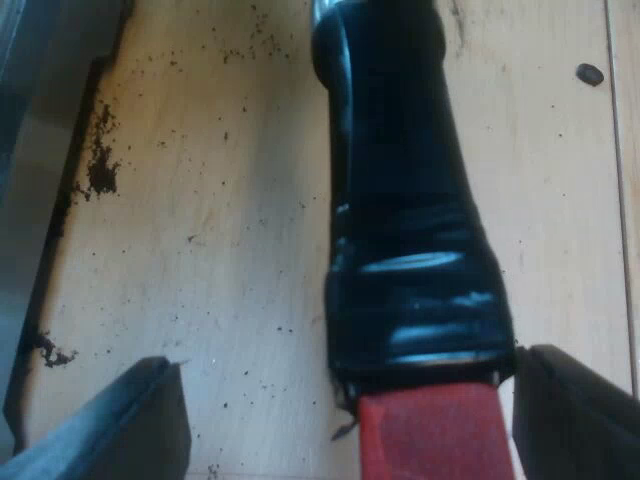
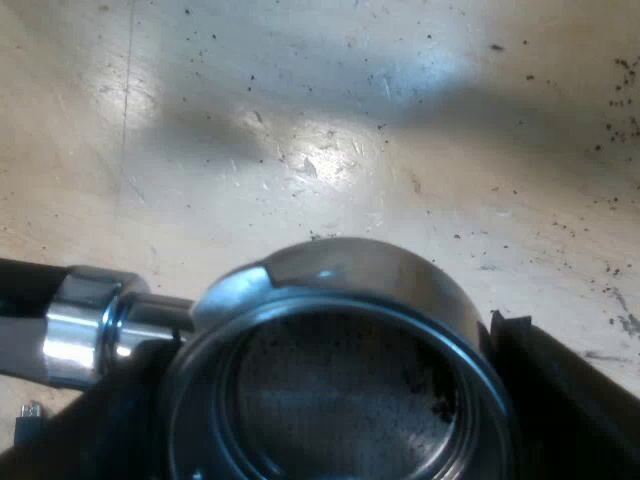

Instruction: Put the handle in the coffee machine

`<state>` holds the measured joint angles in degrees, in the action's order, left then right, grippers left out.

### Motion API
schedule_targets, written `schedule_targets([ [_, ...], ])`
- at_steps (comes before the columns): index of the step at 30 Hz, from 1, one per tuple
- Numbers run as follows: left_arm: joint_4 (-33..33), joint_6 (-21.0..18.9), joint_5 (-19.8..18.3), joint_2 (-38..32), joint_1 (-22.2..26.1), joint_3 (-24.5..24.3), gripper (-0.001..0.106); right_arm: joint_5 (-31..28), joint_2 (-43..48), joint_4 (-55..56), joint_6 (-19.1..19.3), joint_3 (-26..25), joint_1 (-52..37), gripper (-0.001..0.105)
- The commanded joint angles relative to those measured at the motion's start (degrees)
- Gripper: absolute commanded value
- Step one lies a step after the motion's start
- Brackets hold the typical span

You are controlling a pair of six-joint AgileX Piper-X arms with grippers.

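The metal holder's round basket sits between the black fingers of my right gripper, which press on both of its sides. Its inside looks dusted with coffee. A shiny collar joins the basket to the dark handle, which is held above the pale wooden table. The handle ends in red. My left gripper is open around that red end. One finger touches the handle, while the other finger stands well apart from it.
Coffee grounds are scattered over the wooden table. A dark grey edge, perhaps the machine's base, runs along one side near the left gripper. A single dark bean lies beyond the handle.
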<state>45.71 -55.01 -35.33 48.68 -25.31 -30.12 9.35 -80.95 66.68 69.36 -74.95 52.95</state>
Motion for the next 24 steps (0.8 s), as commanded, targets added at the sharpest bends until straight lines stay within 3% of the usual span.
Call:
schedule_targets([
  [1, -0.72, 0.18, -0.53, -0.08, -0.01, -0.10, 0.063, 1.20, 1.22, 0.25, 0.29, -0.97, -0.19, 0.000],
  [6, -0.35, 0.18, -0.09, -0.08, -0.01, -0.10, 0.040, 1.20, 1.22, 0.11, 0.29, -0.97, -0.19, 0.000],
  [13, 0.10, 0.18, 1.16, -0.08, -0.01, -0.10, 0.037, 1.20, 1.22, 0.11, 0.29, -0.97, -0.19, 0.000],
  [15, 0.51, 0.50, 1.16, -0.08, -0.01, -0.10, 0.028, 1.20, 1.22, 0.01, 0.29, -0.97, -0.19, 0.000],
  [19, 0.66, 0.50, 1.16, -0.08, -0.01, -0.10, 0.001, 1.20, 1.22, -0.21, 0.29, -0.97, -0.19, 0.000],
  [24, 0.66, 0.61, 1.16, -0.08, -0.01, -0.10, 0.000, 0.46, 1.22, -2.03, 0.29, -0.97, -0.19, 0.000],
])
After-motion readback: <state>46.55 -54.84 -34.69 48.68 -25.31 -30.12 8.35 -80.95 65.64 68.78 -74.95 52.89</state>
